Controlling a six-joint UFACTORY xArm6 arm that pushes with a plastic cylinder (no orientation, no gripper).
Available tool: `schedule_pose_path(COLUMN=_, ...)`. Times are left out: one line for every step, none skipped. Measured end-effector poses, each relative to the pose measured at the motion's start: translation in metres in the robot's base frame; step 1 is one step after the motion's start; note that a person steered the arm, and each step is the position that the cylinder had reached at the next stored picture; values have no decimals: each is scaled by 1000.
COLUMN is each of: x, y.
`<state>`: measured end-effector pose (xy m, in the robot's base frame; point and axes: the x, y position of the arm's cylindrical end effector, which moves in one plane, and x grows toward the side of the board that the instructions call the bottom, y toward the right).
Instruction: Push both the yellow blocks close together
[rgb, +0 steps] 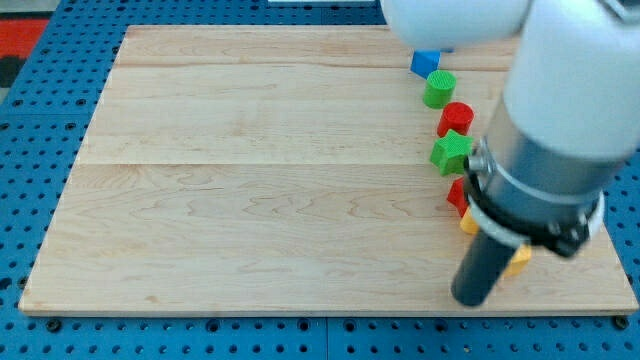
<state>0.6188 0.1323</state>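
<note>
Blocks lay in a loose line down the view's right side of the wooden board (250, 180), which sat on a blue pegboard surface (40, 120). From the view's top downward: a blue block (424, 63), a green cylinder (439, 89), a red cylinder (456, 118), a green block (452, 153) of irregular outline, then a red block (457, 193) mostly hidden behind the arm.

Arm (550, 150) filled the upper right of the view, white above and grey lower down, ending in the dark rod. My tip (470, 300) stood near the board's bottom edge, on the view's right half. No gripper on this rig, so nothing open or closed to record; the rod held nothing, only stood on the wood.

Yellow blocks were both close to the rod and largely covered by it (shapes could not be made out). One yellow block (467, 222) showed as a sliver at the rod's left edge, just under the red block and above my tip. The other yellow block (518, 261) peeked out on the rod's right side, slightly lower, up and to the right of my tip. The rod's shaft lay between the two in the view; whether either touched it could not be told.
</note>
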Motion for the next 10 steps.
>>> schedule_pose_path(x=0, y=17)
schedule_pose_path(x=-4, y=94)
schedule_pose_path(x=-32, y=120)
schedule_pose_path(x=-37, y=100)
schedule_pose_path(x=-37, y=83)
schedule_pose_path(x=-36, y=83)
schedule_pose_path(x=-36, y=75)
schedule_pose_path(x=-36, y=67)
schedule_pose_path(x=-37, y=71)
schedule_pose_path(x=-58, y=98)
